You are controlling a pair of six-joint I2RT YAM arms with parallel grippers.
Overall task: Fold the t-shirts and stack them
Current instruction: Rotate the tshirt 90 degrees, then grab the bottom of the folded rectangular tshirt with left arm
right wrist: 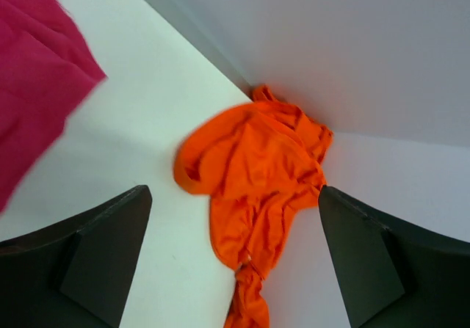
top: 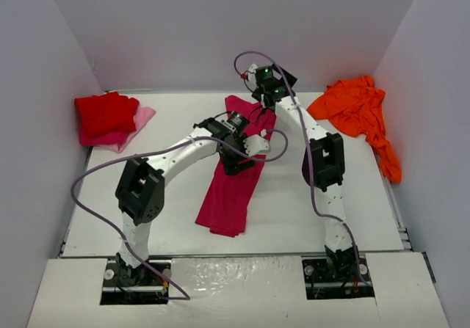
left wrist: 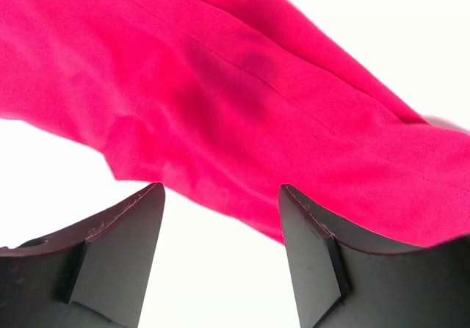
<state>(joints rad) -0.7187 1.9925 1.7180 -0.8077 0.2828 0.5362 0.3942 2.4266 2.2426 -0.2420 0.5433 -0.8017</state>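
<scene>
Left wrist view: left end effector (left wrist: 220, 196), jaws released, sits right over the magenta t-shirt (left wrist: 242, 100); right end effector (right wrist: 235, 196), also released, faces the orange t-shirt (right wrist: 253, 166).

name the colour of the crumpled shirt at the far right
Orange shirt, clearest in right wrist view.

- In the top view, the left arm (top: 183, 155) covers the middle of the magenta shirt (top: 229, 196).
- At far left, the red shirt (top: 106, 113) hides most of a pale pink cloth (top: 143, 117); only its right and near edges show.
- In the right wrist view, the orange shirt (right wrist: 253, 174) is blurred and runs off the bottom edge.
- The left wrist view cuts the magenta shirt off at the top, left and right.
</scene>
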